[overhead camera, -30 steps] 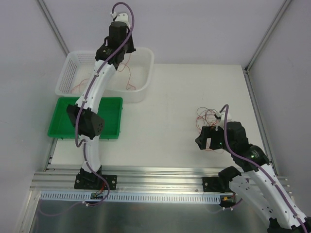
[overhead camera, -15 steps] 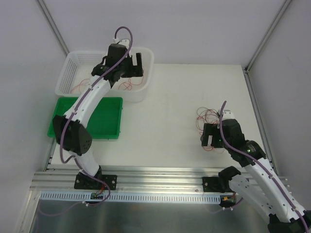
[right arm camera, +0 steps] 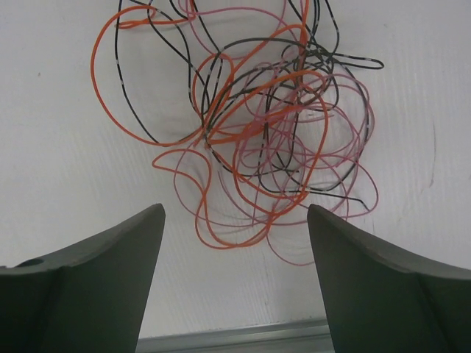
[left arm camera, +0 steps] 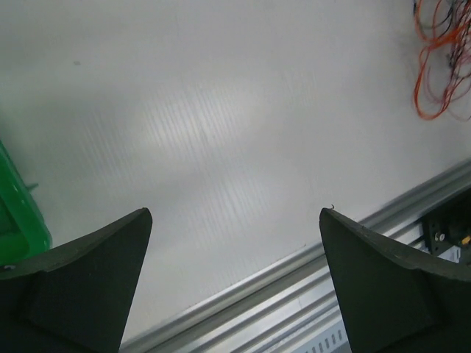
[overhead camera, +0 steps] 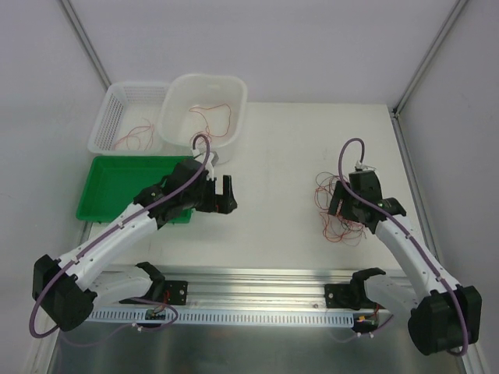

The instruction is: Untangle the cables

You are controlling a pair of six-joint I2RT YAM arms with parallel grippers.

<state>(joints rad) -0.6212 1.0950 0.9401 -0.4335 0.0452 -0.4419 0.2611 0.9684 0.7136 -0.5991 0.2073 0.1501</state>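
A tangle of thin orange, black and pink cables (right arm camera: 257, 125) lies on the white table at the right (overhead camera: 331, 230). My right gripper (right arm camera: 235, 209) hovers above its middle, open, with nothing between the fingers (overhead camera: 343, 206). My left gripper (overhead camera: 223, 195) stands open over bare table at the front middle, holding nothing (left arm camera: 235, 213). The left wrist view catches the tangle's edge (left arm camera: 441, 59) at its upper right. A single red cable (overhead camera: 212, 117) lies in the white tub (overhead camera: 234, 97). Several red cables (overhead camera: 132, 139) lie in the white basket (overhead camera: 109, 113).
A green tray (overhead camera: 109, 187) sits at the left front, partly under the left arm, and its corner (left arm camera: 18, 213) shows in the left wrist view. An aluminium rail (overhead camera: 257, 276) runs along the table's near edge. Walls close in behind and on the right.
My left gripper opened over the white tub, then swung out and down to the front middle of the table. My right gripper moved forward over the tangle.
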